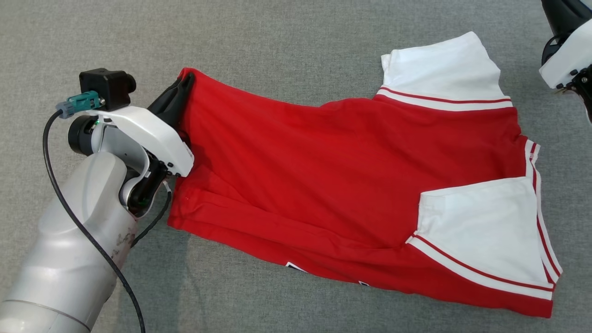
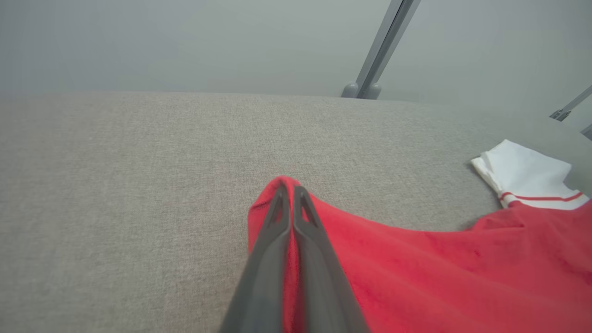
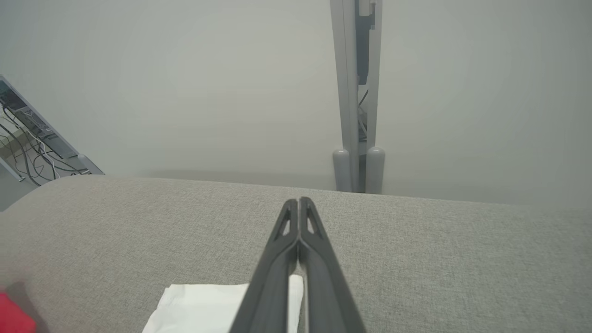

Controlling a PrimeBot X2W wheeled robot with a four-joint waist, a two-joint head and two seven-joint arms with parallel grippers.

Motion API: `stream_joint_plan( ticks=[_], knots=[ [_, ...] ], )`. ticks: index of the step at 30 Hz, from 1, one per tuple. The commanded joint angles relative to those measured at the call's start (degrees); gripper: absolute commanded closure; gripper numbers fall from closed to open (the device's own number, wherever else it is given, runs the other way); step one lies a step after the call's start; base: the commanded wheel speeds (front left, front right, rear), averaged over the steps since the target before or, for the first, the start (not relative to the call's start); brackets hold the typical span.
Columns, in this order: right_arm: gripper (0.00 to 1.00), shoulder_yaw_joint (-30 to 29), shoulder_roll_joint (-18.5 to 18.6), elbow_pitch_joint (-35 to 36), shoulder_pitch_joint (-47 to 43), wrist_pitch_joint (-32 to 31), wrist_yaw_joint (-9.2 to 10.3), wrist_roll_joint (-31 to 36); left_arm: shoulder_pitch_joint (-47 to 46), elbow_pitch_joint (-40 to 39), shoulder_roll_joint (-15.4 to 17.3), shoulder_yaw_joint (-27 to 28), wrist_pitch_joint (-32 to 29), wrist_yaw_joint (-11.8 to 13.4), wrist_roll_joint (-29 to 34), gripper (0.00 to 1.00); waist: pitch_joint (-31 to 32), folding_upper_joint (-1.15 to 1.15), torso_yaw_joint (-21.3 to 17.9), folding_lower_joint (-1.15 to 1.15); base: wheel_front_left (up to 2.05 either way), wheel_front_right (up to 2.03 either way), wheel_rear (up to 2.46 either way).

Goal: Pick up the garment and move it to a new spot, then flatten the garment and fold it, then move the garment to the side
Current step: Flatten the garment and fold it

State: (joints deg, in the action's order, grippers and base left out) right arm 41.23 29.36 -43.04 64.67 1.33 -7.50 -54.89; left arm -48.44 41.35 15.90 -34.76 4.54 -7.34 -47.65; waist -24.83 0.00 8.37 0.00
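Left gripper [image 2: 290, 189] is clamped on a corner of the red shirt [image 1: 333, 175], which spreads off to its right over the grey desk [image 1: 277, 37]. Right gripper [image 3: 299, 201] is pinched together, holding nothing (white sleeve [image 3: 208, 305] lies just below it).

a light grey woven fabric surface [image 1: 296, 32] lies flat across the head view, its weave fine and even, with only soft shadows on it. in the right wrist view its far edge looks rounded and padded. behind it rises a plain pale grey wall [image 3: 185, 83], matte and evenly lit. an upright grey metal post [image 3: 354, 92] stands just beyond the edge, with two rounded grey caps [image 3: 358, 169] at its foot. at that view's left edge is a slanted grey frame with loose dark cables [image 3: 32, 138]. the left wrist view shows a tilted grey post [image 2: 384, 46] beyond the fabric and a thin grey bar [image 2: 571, 104] at the right edge.
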Motion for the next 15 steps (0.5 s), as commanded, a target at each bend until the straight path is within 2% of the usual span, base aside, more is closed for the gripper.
stream_joint_plan(
  ticks=[1,2,3,4,5,9,13,15],
  knots=[
    [1.00,0.2,0.3,0.3,-0.9,0.6,0.02,-0.7,0.6,0.2,0.5,0.0,0.0,0.0,-0.5,1.00,0.3,0.00,-0.3,0.00,0.00,0.00,0.00],
    [1.00,0.3,0.5,0.6,-1.1,1.6,0.02,-0.9,0.8,0.4,0.6,0.0,-0.1,0.1,-0.5,1.00,0.5,0.00,-0.5,0.00,0.00,0.00,0.00],
    [0.78,0.2,0.6,1.0,-1.2,2.8,0.02,-1.0,1.1,0.6,0.7,0.0,-0.1,0.2,-0.6,1.00,0.7,0.00,-0.7,0.00,0.00,0.00,0.00],
    [0.51,0.2,0.7,1.3,-1.4,4.0,0.02,-0.8,1.3,0.8,0.7,0.1,-0.2,0.2,-0.8,1.00,1.0,0.00,-1.0,0.00,0.00,0.00,0.00],
    [0.00,0.0,0.8,1.5,-1.8,5.7,0.02,-0.4,1.6,1.1,0.9,0.1,-0.3,0.3,-0.9,1.00,1.2,0.00,-1.3,0.00,0.00,0.00,0.00],
    [0.00,-2.6,1.2,0.9,-2.9,11.9,0.02,2.5,3.1,2.0,1.4,0.3,-0.6,0.7,-1.4,1.00,2.3,0.00,-2.7,0.00,0.00,0.00,0.00],
    [0.00,-7.8,0.4,1.9,-6.3,13.7,0.02,6.7,4.8,2.8,2.3,0.7,-0.5,0.9,-2.1,1.00,3.4,0.00,-4.3,0.00,0.00,0.00,0.00],
    [0.00,-12.1,-0.4,4.4,-9.1,13.9,0.02,9.1,5.7,3.1,2.7,0.9,-0.3,1.1,-2.5,1.00,4.1,0.00,-5.1,0.00,0.00,0.00,0.00]
  ],
)
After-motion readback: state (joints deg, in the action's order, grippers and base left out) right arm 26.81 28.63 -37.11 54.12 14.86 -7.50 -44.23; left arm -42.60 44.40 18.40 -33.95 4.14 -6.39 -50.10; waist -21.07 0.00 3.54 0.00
